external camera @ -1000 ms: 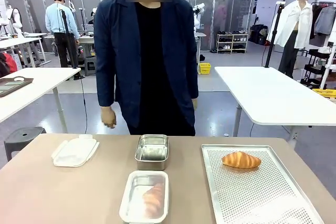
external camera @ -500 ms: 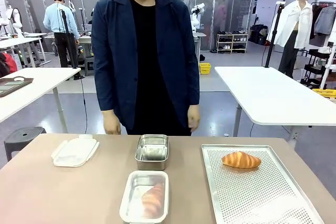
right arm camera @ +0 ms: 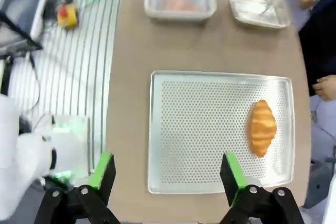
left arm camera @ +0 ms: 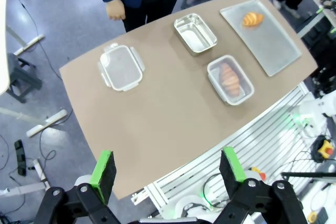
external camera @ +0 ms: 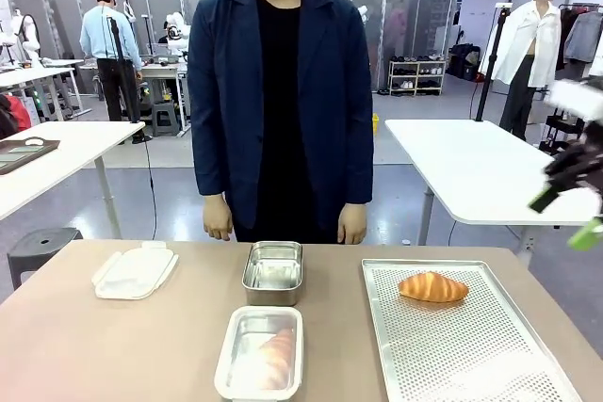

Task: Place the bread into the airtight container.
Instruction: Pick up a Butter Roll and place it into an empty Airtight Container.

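Right gripper [external camera: 568,217] is now swinging in at 3 o'clock of the front view, blurred, where a sec ago no arm was showing. The person [external camera: 283,101] has also shuffled toward 3 and is standing w/ arms down at the far edge of the table [external camera: 141,345].

In the right wrist view you're seeing its jaws standing wide apart w/ nothing btwn them, looking down on the perforated tray [right arm camera: 199,129]. Left gripper [left arm camera: 167,167] is hanging high over the table, pads apart too, empty.

The tray croissant [external camera: 432,286] is lying toward the tray's 12 o'clock end, untouched. One airtight container [external camera: 224,364] is sitting at the tray's 9 o'clock, lid on, already holding a second croissant [external camera: 275,357]. The steel tin's lid [external camera: 135,272] is lying out at 10 o'clock and the open tin [external camera: 271,297] at 12.

Prob you're in the approach step, w/ the right arm heading for the tray bread. Next you're needing to drop over it, straddle its narrow width, close gently, then carry toward 9 into the open steel tin. It's looking empty.
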